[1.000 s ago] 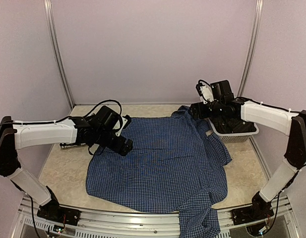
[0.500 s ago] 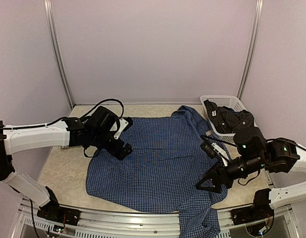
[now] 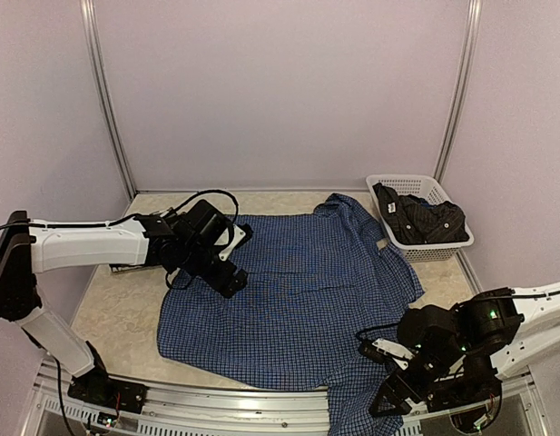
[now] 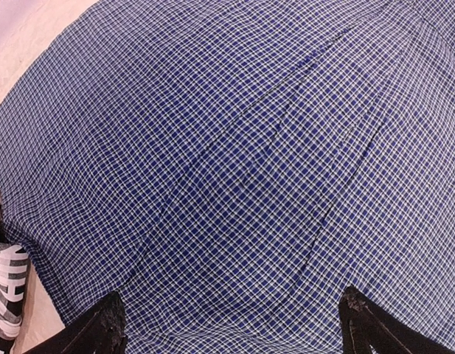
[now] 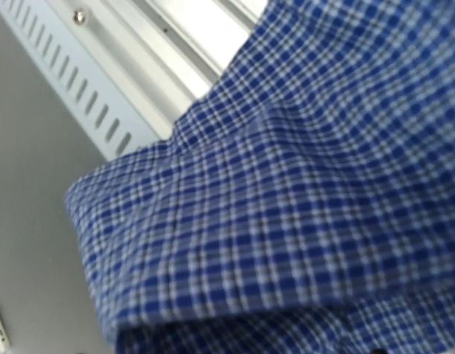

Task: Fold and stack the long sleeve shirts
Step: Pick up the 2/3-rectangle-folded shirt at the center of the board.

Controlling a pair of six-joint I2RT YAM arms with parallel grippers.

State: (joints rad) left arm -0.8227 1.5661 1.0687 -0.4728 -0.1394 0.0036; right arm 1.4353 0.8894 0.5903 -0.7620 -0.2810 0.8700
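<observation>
Right gripper (image 3: 390,398) just swung from the basket (image 3: 402,182) down to the bottom edge, where the blue shirt (image 3: 298,291) dangles a sleeve; it's open, can't tell if it's closing. Left gripper (image 3: 231,278) hovers released at the shirt's left. Looks like folding's starting.

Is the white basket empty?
No, a dark bundle of cloth is sitting inside the white basket.
</observation>
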